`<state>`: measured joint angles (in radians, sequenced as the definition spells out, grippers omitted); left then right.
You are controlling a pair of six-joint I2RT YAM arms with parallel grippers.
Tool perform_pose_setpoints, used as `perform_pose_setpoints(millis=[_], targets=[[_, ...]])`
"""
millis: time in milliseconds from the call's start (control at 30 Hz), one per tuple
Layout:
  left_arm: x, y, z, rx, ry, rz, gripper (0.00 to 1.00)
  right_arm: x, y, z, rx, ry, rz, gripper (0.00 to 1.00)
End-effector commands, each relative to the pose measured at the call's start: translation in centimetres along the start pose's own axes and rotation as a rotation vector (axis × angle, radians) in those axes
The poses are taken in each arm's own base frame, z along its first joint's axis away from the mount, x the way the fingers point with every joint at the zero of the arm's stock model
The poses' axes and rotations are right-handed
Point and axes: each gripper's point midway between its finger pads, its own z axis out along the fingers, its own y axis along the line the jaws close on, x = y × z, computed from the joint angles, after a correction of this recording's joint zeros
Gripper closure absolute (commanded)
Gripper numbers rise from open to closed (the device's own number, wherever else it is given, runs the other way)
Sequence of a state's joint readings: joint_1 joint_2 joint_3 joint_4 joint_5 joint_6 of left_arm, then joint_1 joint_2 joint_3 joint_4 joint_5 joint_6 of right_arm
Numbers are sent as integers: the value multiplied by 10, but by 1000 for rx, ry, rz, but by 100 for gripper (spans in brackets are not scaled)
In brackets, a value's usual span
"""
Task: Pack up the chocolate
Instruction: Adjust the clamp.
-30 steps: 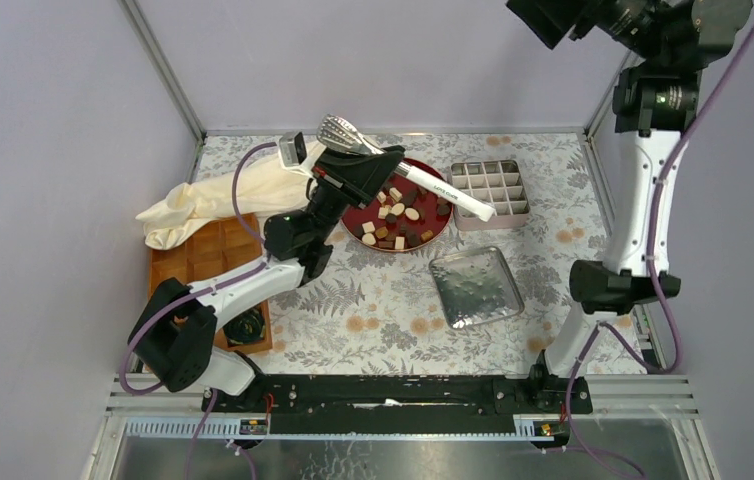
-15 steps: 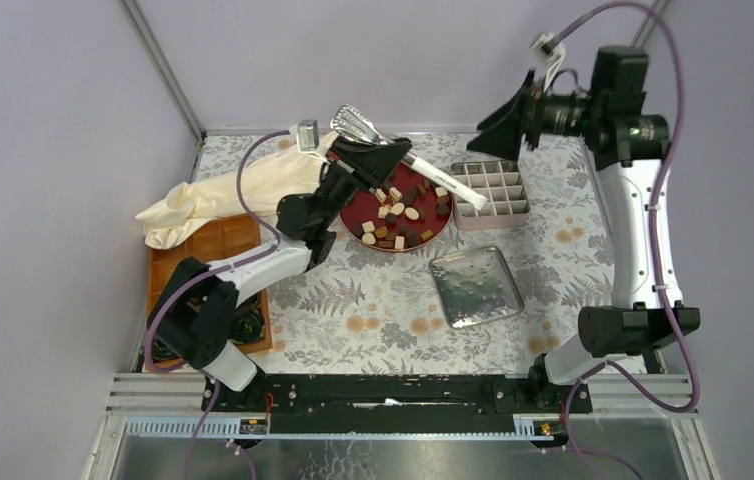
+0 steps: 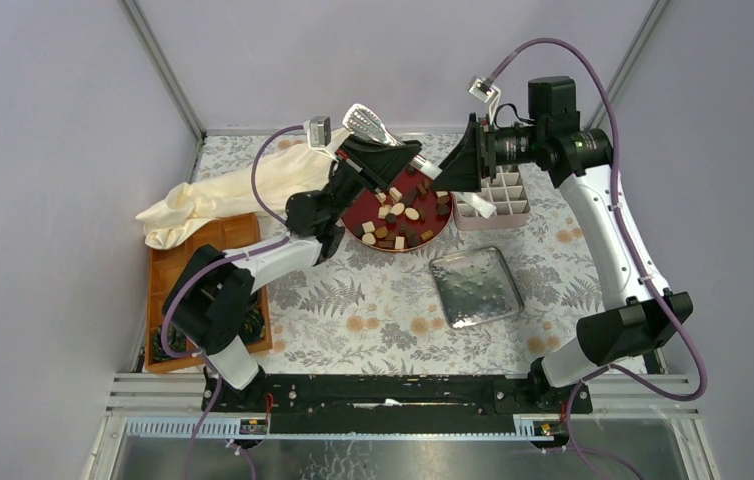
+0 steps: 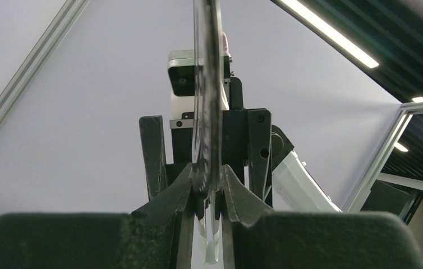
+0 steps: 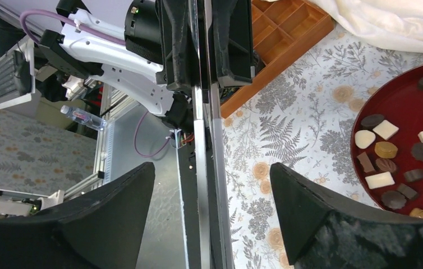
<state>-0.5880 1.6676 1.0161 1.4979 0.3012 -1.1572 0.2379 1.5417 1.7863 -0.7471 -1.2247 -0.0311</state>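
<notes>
Hold steady with the left tool (image 4: 208, 179), pinched hard on the flat of the tongs (image 4: 206, 112) and raised above the far side of the counter (image 3: 373, 300). Ease in the right tool (image 5: 209, 190), spread wide and straddling the tongs' shaft without touching it, and centre both pads on the shaft before closing. Close square, towards the white handle end and well apart from the left pinch, so as not to twist the blades. Let go on the left only after a firm hold on the right. Look for the chocolate (image 3: 398, 215) lying loose on the red plate (image 3: 355, 232) right under the tongs, with seemingly none yet in the gridded tray (image 3: 513, 215) just beside the plate. Avoid dipping the handle into either.
</notes>
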Motion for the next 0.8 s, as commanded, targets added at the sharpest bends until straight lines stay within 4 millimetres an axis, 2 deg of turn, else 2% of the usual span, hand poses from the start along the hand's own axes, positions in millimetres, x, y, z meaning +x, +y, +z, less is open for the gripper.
perform_pose_setpoints(millis=[0,467,633,767], targets=[[-18,-29,6,111,-63,18,100,-9,22,8,-79,-11,-40,21],[-16,-21,6,89,-80,-14,100,-13,15,23,-74,-11,-25,49],[-17,-21,6,90,-84,-21,100,-10,15,25,-83,-4,-19,52],[-17,-23,7,94,-86,-23,100,-8,15,27,-85,1,-11,58]])
